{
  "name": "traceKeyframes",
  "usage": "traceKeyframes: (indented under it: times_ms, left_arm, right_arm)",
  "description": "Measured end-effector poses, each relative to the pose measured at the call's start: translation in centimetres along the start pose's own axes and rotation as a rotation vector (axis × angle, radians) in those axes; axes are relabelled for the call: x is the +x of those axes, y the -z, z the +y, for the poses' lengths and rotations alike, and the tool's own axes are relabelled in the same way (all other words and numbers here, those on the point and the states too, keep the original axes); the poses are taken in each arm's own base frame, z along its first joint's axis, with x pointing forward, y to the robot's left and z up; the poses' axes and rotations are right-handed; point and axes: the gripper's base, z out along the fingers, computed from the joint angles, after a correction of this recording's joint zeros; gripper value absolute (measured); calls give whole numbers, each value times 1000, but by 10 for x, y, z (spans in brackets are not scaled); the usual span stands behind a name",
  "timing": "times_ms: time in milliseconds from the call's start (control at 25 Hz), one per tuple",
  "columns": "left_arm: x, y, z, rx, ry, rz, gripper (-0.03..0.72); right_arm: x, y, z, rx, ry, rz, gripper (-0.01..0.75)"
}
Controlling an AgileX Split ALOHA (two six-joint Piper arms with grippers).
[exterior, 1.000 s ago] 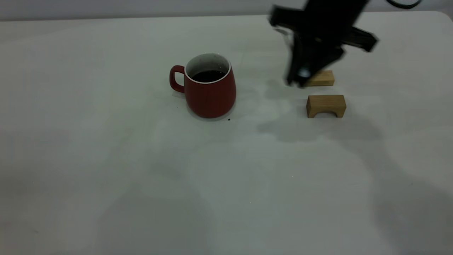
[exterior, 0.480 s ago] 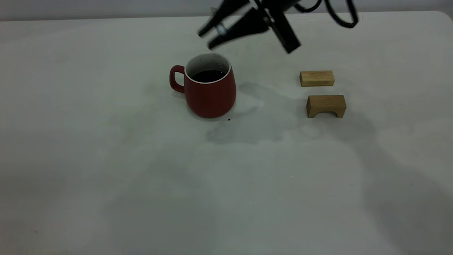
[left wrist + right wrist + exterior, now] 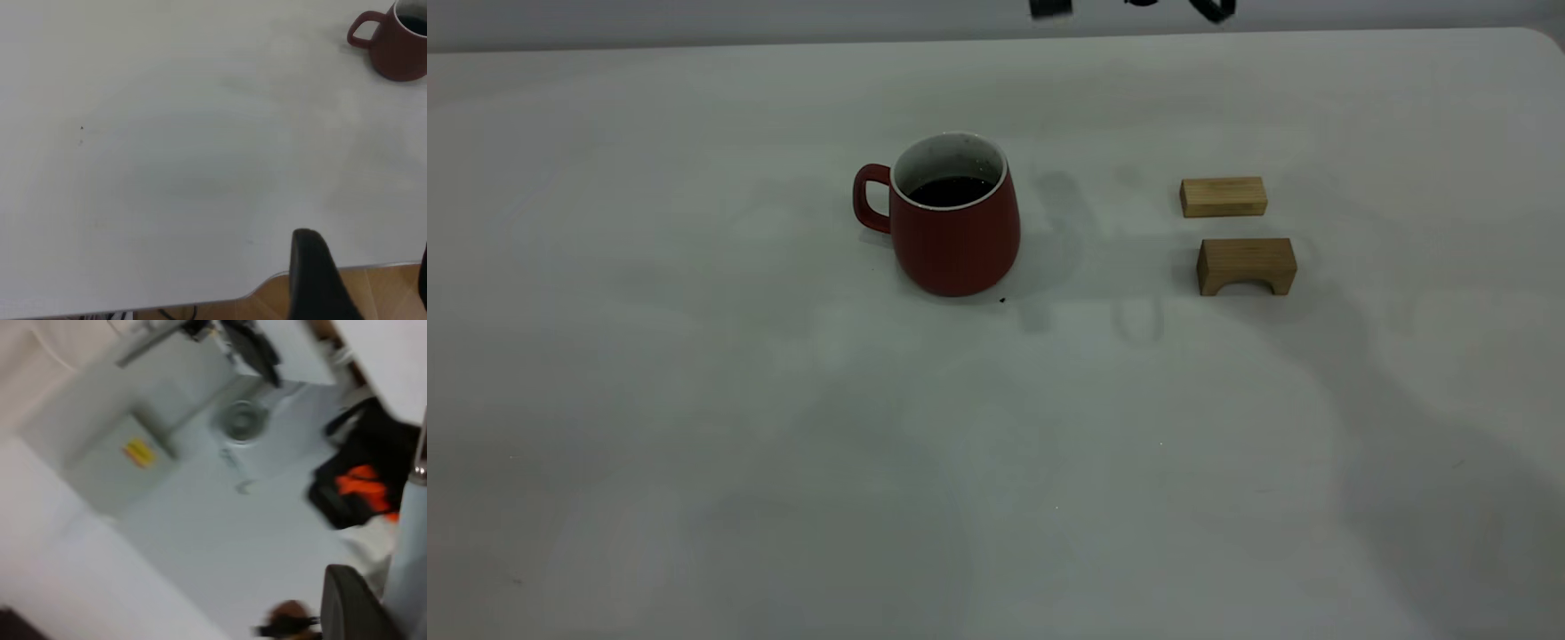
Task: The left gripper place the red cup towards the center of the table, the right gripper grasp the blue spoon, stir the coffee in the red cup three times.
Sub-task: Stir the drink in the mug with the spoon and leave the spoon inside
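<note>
**Q:** Exterior view: where is the red cup [image 3: 953, 233]?

**A:** It stands upright near the middle of the table [image 3: 694, 400], long axis vertical, handle pointing left, mouth open upward, with the coffee [image 3: 951, 190] inside. 2 wooden blocks [image 3: 1234, 233] lie well apart to its right. The blue spoon is not seen.

**Q:** Left wrist view?

**A:** The left gripper [image 3: 363, 243] is held wide and empty at the table's edge, well apart from the cup.

**Q:** Right wrist view?

**A:** The right gripper [image 3: 350, 607] is aimed off the table. It holds the blue spoon. The cup's mouth is judged reachable only from above.

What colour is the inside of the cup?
White inside the red cup, with dark coffee; the exterior view shows it best.
</note>
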Motion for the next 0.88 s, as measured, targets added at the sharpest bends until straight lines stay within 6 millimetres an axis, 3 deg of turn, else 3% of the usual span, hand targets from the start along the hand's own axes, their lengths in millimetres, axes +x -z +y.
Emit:
traceKeyframes:
  times_ms: [240, 400, 720, 880]
  left_arm:
    - [0, 0, 0, 0, 0, 0, 446]
    - [0, 0, 0, 0, 0, 0, 446]
    - [0, 0, 0, 0, 0, 0, 446]
    - [0, 0, 0, 0, 0, 0, 446]
  right_arm:
    - [-1, 0, 0, -13, -448, 1, 133]
    - [-14, -4, -12, -5, -687, -4, 133]
    - [-69, -24, -50, 7, -772, -20, 133]
    - [-86, -16, -70, 22, -806, -48, 133]
